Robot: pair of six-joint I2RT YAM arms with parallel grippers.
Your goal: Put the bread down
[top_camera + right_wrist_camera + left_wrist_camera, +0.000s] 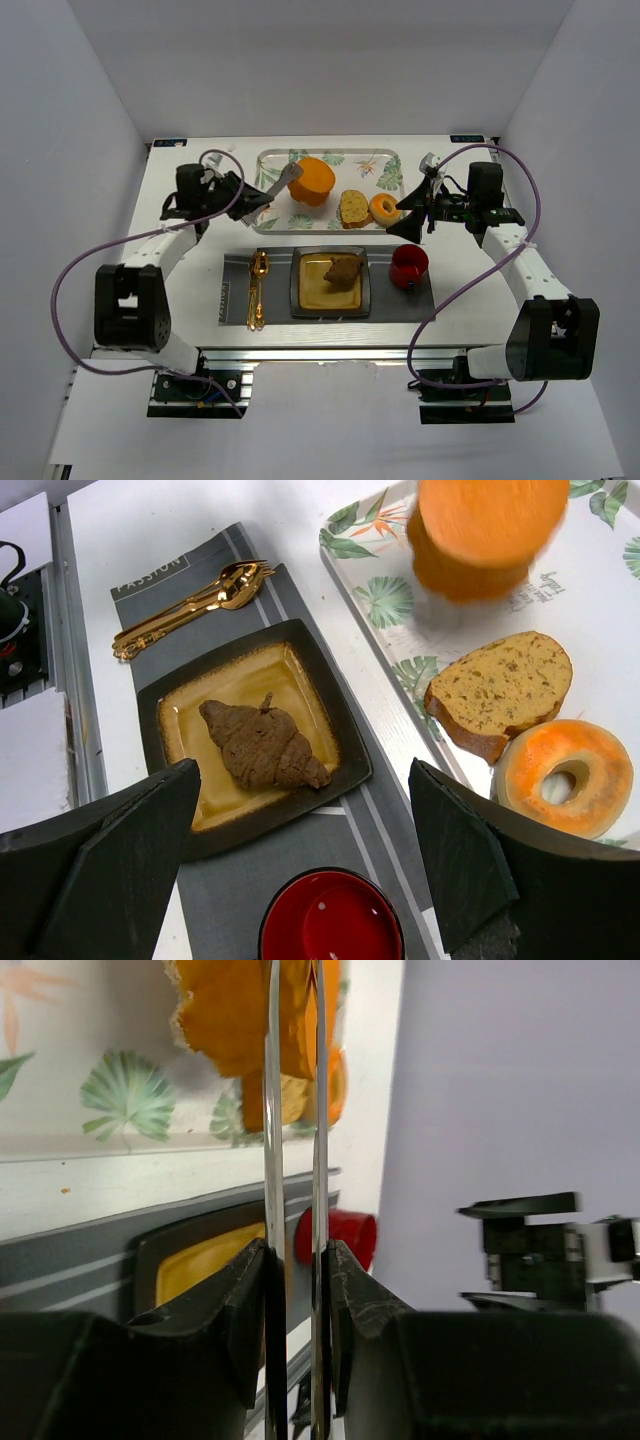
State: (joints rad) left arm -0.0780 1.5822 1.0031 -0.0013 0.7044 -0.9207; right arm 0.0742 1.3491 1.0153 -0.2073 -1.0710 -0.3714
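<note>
A brown bread slice (353, 208) lies on the leaf-print tray (372, 161) beside an orange-glazed bagel (385, 209) and a big orange bun (312, 181). A dark brown croissant (343, 270) lies on the square yellow plate (304, 298). My left gripper (262, 194) is shut on metal tongs (287, 177); their blades (273, 1110) reach to the orange bun (230, 1020). My right gripper (412, 207) is open and empty, hovering at the tray's right end. The right wrist view shows the slice (500, 690), the bagel (565, 775) and, between the fingers (100, 870), the croissant.
A grey placemat (395, 304) holds the plate, gold cutlery (257, 288) on its left and a red cup (409, 266) on its right. The white table is walled on three sides.
</note>
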